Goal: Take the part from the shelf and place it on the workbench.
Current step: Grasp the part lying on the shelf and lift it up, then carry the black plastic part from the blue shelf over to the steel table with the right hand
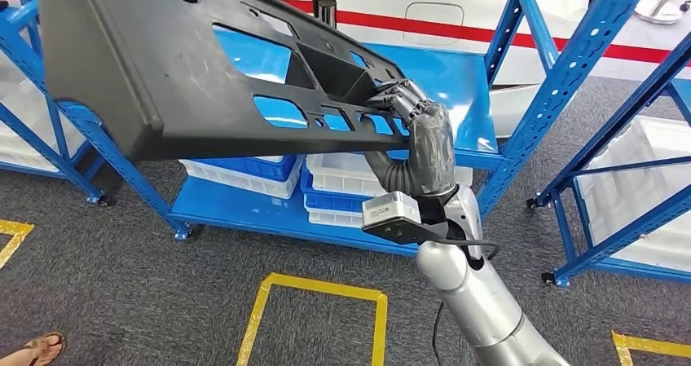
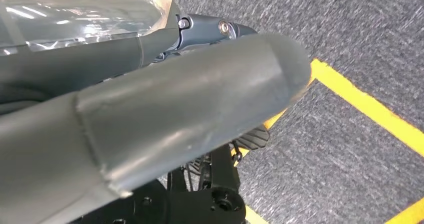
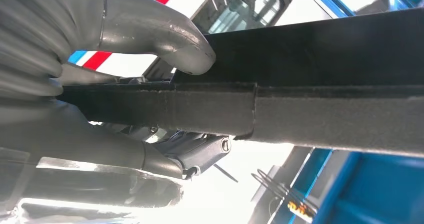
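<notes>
A big black plastic part (image 1: 187,81) with several cut-outs hangs tilted in the air in front of the blue shelf (image 1: 460,81). My right hand (image 1: 424,130) grips its near right edge, fingers curled over the top. In the right wrist view the thumb (image 3: 165,39) presses on one face of the part's edge (image 3: 325,104), with the fingers on the other face. My left hand (image 2: 150,109) hangs over the grey carpet, thumb stretched out and nothing in it.
White and blue bins (image 1: 244,174) sit on the shelf's low deck. A second blue rack (image 1: 587,56) with a white bin (image 1: 644,170) stands at the right. Yellow floor lines (image 1: 318,284) mark the carpet. A person's sandalled foot (image 1: 41,350) is at the lower left.
</notes>
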